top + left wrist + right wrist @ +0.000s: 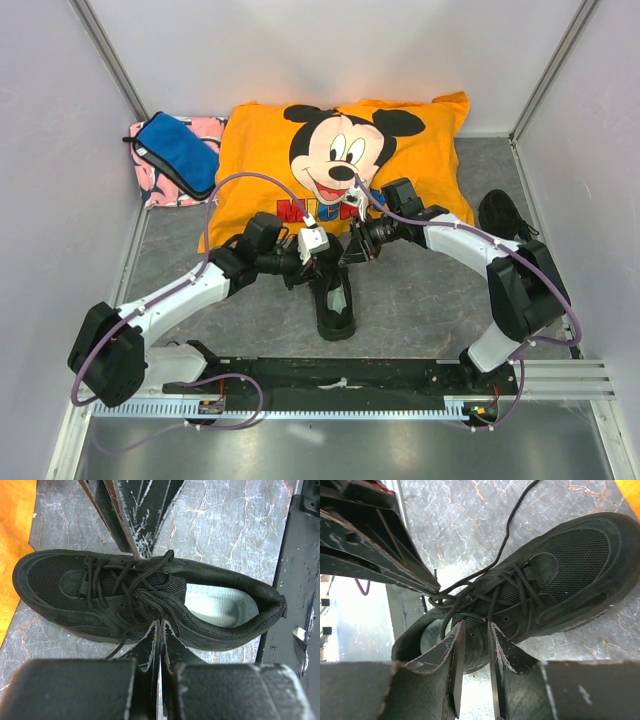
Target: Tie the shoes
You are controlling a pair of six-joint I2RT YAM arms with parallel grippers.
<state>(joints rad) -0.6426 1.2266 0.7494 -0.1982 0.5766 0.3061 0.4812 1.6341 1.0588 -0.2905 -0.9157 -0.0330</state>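
One black shoe [335,300] lies on the grey table between the two arms, toe toward the pillow, with its laces loose and crossed [125,582]. My left gripper [160,624] is shut at the shoe's lace area; its tips pinch a lace [442,592] over the tongue. My right gripper [476,626] hovers at the shoe's collar with its jaws a narrow gap apart, a lace strand running down toward the gap. In the top view the left gripper [318,262] and the right gripper [346,255] meet over the shoe. The second shoe [505,215] lies at the far right.
An orange Mickey Mouse pillow [260,140] lies behind the shoe, its edge showing in the left wrist view [12,545]. A blue pouch [178,152] rests on a pink cloth [150,185] at the back left. White walls enclose the table; a black rail [340,375] runs along the front.
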